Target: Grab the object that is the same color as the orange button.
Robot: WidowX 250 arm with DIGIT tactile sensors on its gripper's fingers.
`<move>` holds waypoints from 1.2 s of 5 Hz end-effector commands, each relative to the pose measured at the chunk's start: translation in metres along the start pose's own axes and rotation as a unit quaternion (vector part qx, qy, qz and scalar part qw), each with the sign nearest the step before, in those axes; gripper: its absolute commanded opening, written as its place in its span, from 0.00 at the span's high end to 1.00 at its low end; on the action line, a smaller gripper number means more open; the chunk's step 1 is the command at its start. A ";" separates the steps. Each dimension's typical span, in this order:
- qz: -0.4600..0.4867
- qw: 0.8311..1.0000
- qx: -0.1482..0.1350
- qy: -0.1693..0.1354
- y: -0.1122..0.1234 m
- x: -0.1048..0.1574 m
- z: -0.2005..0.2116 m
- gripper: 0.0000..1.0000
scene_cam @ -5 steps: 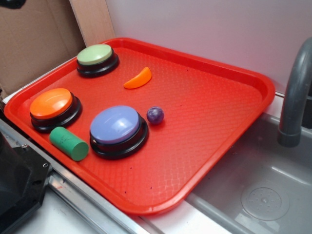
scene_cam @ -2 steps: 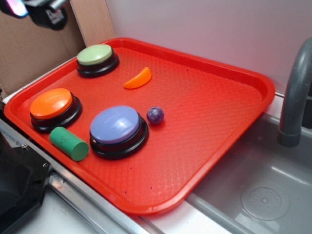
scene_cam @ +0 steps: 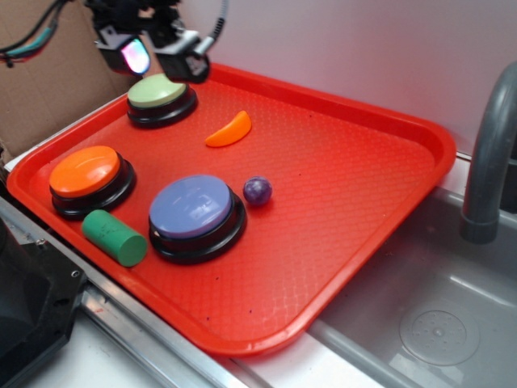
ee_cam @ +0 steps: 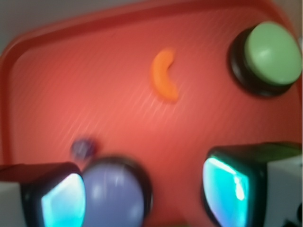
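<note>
Gripper [scene_cam: 157, 58] has moved in above pale green button [scene_cam: 157, 91].

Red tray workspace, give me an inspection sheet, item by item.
Surface: red tray beside a grey sink.
Job's things: orange crescent lying free mid-tray; orange button near the left rim.
Clutter: green button, lilac-blue button, purple ball, green cylinder.
Tool: open, empty, above the green button.
Cables: bundle at top left.
Surroundings: cardboard, faucet.
</note>
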State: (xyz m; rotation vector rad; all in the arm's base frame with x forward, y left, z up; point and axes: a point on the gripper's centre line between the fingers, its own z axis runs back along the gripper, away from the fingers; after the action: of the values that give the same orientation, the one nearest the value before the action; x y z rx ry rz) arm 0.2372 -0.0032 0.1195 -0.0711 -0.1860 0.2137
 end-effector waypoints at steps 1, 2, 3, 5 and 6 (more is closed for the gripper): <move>-0.008 0.997 0.032 -0.065 -0.001 0.043 -0.039 0.00; -0.008 0.997 0.023 -0.077 0.004 0.052 -0.060 0.00; -0.012 0.998 0.007 -0.064 0.014 0.058 -0.081 0.00; -0.014 0.998 -0.012 -0.061 0.022 0.062 -0.091 0.00; -0.003 0.998 -0.023 -0.064 0.024 0.059 -0.092 1.00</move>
State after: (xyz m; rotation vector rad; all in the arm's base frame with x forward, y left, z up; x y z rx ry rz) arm 0.3022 0.0242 0.0266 -0.1009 -0.2832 0.2223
